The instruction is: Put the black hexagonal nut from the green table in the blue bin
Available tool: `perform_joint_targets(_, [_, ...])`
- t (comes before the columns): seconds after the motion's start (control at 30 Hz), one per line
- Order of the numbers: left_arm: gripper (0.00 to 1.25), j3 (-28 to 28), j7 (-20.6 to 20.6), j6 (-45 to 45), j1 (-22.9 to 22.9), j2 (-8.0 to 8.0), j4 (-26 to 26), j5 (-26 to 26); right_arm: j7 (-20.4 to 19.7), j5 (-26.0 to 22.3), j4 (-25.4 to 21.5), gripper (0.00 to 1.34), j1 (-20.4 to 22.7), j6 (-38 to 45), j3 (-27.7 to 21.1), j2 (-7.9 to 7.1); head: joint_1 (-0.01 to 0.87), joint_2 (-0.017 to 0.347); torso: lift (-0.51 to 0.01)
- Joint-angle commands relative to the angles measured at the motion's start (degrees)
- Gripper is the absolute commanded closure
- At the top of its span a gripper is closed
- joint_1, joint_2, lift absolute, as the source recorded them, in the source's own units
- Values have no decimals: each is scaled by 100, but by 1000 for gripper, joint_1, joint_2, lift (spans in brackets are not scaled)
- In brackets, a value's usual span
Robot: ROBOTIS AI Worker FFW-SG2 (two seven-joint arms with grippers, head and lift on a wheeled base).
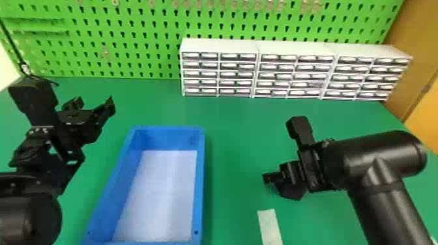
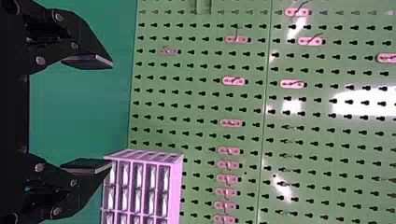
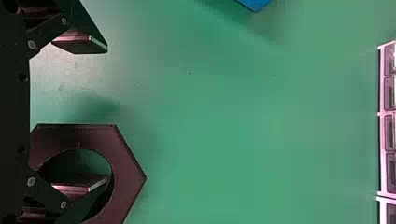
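My right gripper (image 1: 272, 183) is over the green table (image 1: 234, 143), right of the blue bin (image 1: 201, 182). In the right wrist view the right gripper (image 3: 107, 114) is open. The black hexagonal nut (image 3: 128, 175) shows there at one finger, whose tip overlaps its round hole; part of the nut is hidden by the gripper. Whether that finger is inside the hole or above it, I cannot tell. Beyond the bin's left side stands my left gripper (image 1: 94, 104), open and holding nothing; in its wrist view the left gripper (image 2: 112, 114) has its fingers wide apart.
White drawer units (image 1: 254, 49) stand along the table's back edge, before a green pegboard (image 1: 130, 39). A pale strip (image 1: 270, 226) lies near the front, to the right of the bin. A wooden surface (image 1: 414, 58) rises at the right side.
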Motion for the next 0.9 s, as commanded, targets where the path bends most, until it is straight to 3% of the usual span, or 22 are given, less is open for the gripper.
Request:
perform_joint_targets(0.0, [496,0,0,0,0,1,0,2,0,0,48,303,6,-66,16,0,692,8,-97])
perform_joint_targets(0.87, [496,0,0,0,0,1,9,2,27,0,321,300,-38,-250,113,0,692,8,-97])
